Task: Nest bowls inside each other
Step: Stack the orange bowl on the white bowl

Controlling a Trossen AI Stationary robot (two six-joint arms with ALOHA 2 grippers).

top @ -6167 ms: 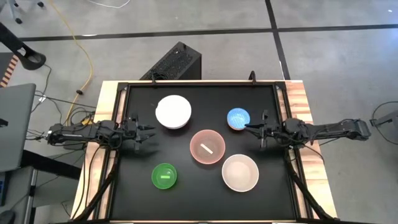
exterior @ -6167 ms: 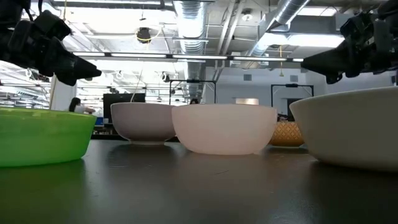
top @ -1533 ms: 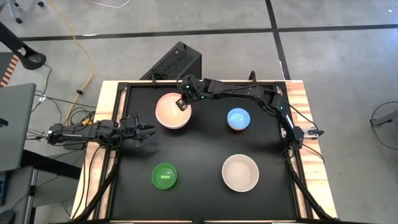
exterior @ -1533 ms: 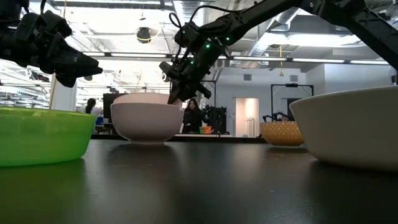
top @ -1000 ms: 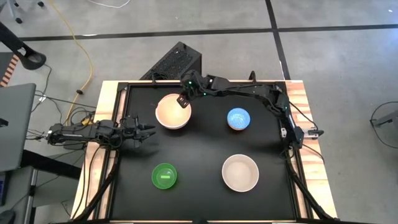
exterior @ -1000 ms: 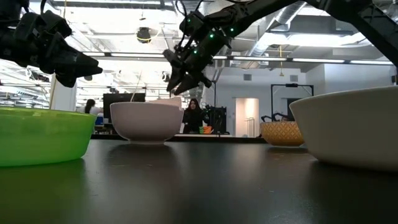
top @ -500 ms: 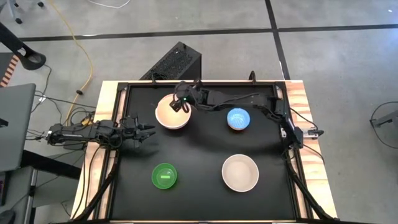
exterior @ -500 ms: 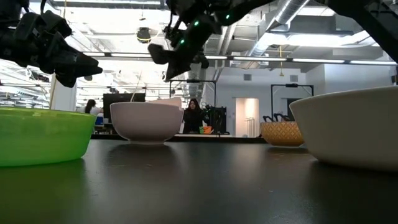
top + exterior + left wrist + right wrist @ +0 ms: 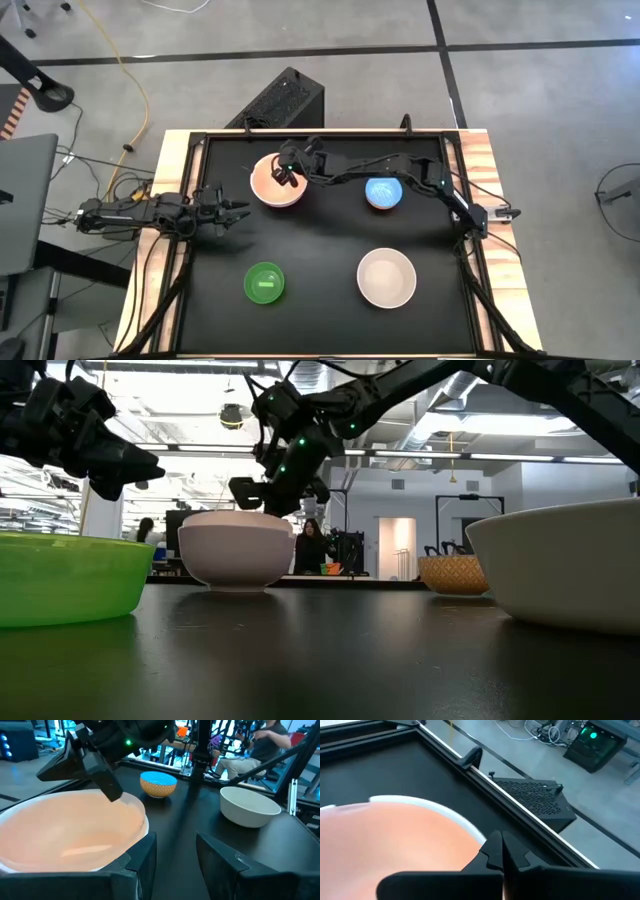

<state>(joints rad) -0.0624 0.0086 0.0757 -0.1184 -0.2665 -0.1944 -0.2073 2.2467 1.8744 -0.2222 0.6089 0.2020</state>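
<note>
A pink bowl (image 9: 272, 186) sits nested in a white bowl (image 9: 427, 803) at the far left of the black table. My right gripper (image 9: 283, 176) hovers shut over the pink bowl's far right rim, slanting down. The blue bowl (image 9: 383, 191) stands at the far right, a pale cream bowl (image 9: 386, 278) at the near right and a green bowl (image 9: 265, 284) at the near left. All three rest on their bases. My left gripper (image 9: 238, 210) waits open at the table's left edge, level, touching nothing. My right gripper's shut fingertips (image 9: 113, 795) stand at the pink bowl's far rim (image 9: 131, 800), coming down at a slant from the table's far right. I cannot tell whether they touch the rim or hang just above it.
A raised black frame (image 9: 320, 133) runs round the table top. Bare table lies between the stacked bowls and the green and cream bowls. Beyond the far edge a black box (image 9: 283, 98) sits on the floor. A person (image 9: 309, 545) shows far off in the room.
My right gripper has shut. It has shifted a little over the stacked bowls toward the table's left and near side, coming down over the pink bowl and turning about as it went. The pink bowl stays in the white one.
</note>
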